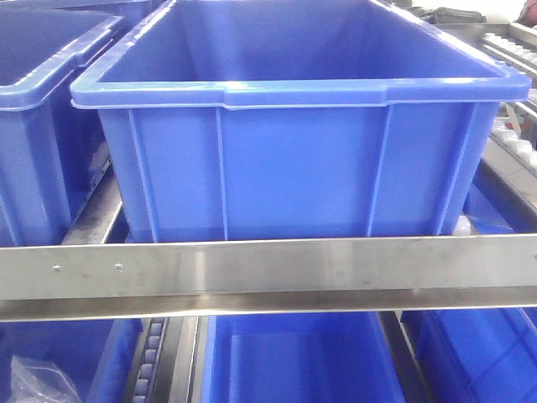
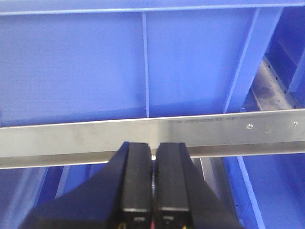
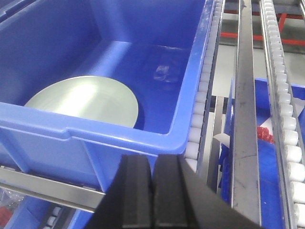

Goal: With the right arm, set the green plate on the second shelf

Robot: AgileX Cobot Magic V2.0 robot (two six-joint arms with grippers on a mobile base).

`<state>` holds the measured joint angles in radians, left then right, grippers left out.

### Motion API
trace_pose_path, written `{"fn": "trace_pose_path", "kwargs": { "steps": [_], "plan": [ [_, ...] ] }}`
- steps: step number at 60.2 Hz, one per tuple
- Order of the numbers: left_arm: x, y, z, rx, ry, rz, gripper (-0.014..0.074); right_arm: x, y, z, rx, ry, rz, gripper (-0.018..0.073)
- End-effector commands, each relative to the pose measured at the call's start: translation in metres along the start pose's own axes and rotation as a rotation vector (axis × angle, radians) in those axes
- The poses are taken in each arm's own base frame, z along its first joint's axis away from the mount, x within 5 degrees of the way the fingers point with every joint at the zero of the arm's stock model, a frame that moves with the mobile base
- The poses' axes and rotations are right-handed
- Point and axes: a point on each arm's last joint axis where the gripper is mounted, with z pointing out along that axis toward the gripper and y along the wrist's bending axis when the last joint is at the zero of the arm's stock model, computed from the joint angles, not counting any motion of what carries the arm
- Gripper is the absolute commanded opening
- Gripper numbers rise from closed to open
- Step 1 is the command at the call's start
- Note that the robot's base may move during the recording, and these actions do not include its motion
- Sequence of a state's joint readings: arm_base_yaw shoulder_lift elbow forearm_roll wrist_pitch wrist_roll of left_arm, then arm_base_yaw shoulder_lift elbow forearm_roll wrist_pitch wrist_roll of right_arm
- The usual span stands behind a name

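Note:
The green plate (image 3: 86, 101), pale mint and round, lies on the floor of a blue bin (image 3: 109, 133) in the right wrist view, partly hidden behind the bin's near wall. My right gripper (image 3: 152, 160) is shut and empty, just outside the bin's near right corner, below its rim. My left gripper (image 2: 153, 149) is shut and empty, close to a steel shelf rail (image 2: 200, 131) in front of a blue bin wall (image 2: 95, 67). The front view shows neither the plate nor any gripper.
In the front view a large blue bin (image 1: 294, 159) stands on the shelf behind a steel rail (image 1: 268, 273), with another bin (image 1: 42, 109) at its left and more bins below (image 1: 294, 361). Roller tracks (image 3: 281, 95) and steel rails (image 3: 245, 119) run along the right.

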<state>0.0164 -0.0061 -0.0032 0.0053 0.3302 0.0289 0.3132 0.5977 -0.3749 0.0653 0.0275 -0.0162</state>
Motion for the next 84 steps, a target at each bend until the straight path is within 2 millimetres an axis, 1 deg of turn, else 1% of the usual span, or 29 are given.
{"fn": "trace_pose_path", "kwargs": {
  "steps": [1,6,19,31,45,49,60,84],
  "plan": [
    [0.005,0.0,0.002,0.003,-0.054,0.004,0.0124,-0.016,-0.002,-0.008,0.014,-0.136,-0.017,0.0053],
    [0.005,0.0,0.002,0.003,-0.054,0.004,0.0124,-0.009,-0.007,-0.015,0.058,-0.148,-0.013,0.0053],
    [0.005,0.0,0.002,0.003,-0.054,0.004,0.0124,0.024,-0.019,-0.034,0.188,-0.169,-0.003,0.0053],
    [0.005,0.0,0.002,0.003,-0.054,0.004,0.0124,0.054,-0.021,-0.048,0.234,-0.198,-0.002,0.0053],
    [0.005,0.0,0.002,0.003,-0.054,0.004,0.0124,0.086,-0.019,-0.055,0.234,-0.23,-0.006,0.0053],
    [0.005,0.0,0.002,0.003,-0.054,0.004,0.0124,0.09,-0.019,-0.056,0.233,-0.232,-0.006,0.0053],
    [0.005,0.0,0.002,0.003,-0.054,0.004,0.0124,0.088,-0.017,-0.063,0.23,-0.283,-0.012,0.0053],
    [0.005,0.0,0.002,0.003,-0.054,0.004,0.0124,0.088,-0.017,-0.063,0.23,-0.28,-0.012,0.0053]
  ]
}}
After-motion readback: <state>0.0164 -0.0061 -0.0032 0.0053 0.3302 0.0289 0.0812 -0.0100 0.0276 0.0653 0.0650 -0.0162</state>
